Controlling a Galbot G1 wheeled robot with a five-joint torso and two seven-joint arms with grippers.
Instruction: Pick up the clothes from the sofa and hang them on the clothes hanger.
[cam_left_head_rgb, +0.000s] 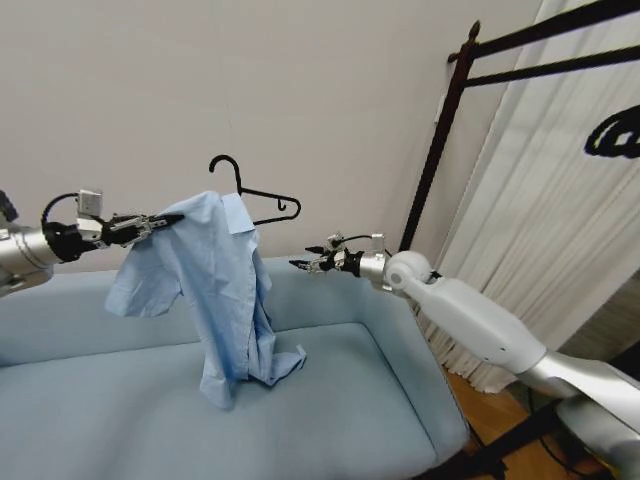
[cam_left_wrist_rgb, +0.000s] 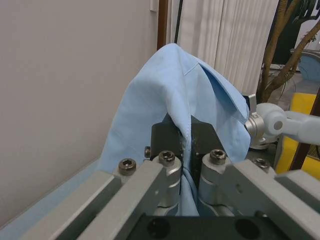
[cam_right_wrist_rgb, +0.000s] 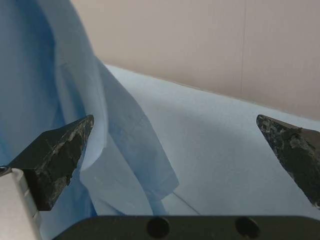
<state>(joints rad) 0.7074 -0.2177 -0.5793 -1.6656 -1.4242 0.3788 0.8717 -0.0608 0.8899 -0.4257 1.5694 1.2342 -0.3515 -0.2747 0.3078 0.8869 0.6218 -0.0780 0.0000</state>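
A light blue shirt hangs in the air over the sofa, draped on a black clothes hanger whose hook and one arm stick out above it. My left gripper is shut on the shirt's shoulder at the left; in the left wrist view its pads pinch the blue shirt. My right gripper is open just right of the shirt, at about collar-to-chest height, holding nothing. In the right wrist view its fingertips stand wide apart, with the hanging shirt close beside one of them.
The pale blue sofa fills the lower view. A dark clothes rack with crossbars rises at the right, in front of white curtains. A plain wall lies behind.
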